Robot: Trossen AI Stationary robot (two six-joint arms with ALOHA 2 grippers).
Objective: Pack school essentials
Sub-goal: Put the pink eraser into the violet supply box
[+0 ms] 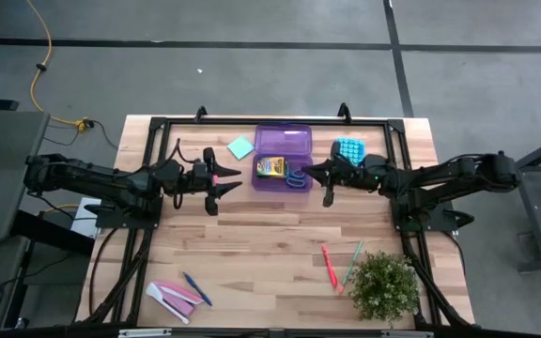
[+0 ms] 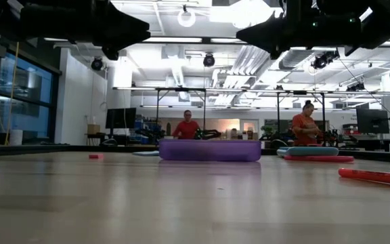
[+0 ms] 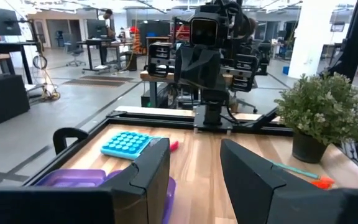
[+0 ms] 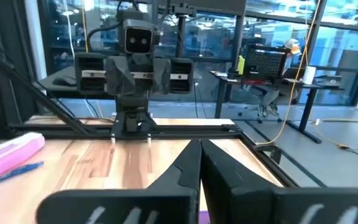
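With the yellow crayon box (image 1: 270,167) and blue-handled scissors (image 1: 295,176) already in the purple case (image 1: 284,141), the left gripper (image 1: 222,181), jaws spread and empty beside it, should probably turn down toward the pink eraser on the table beneath it, while the right gripper (image 1: 318,175) waits, jaws pressed together.

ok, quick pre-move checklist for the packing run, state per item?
1. Purple case open, reachable between arms: ok.
2. Crayon box and scissors already in case: ok.
3. Left gripper fingers apart, nothing seen between them: ok.
4. Right gripper fingers shut, empty, beside the case: not ok for a pick until opened.
5. Red pen and green pen near the plant, blue pen at front left, sticky pad beside case: unpacked, not ok.
6. Eraser location: on the table beneath the left gripper.
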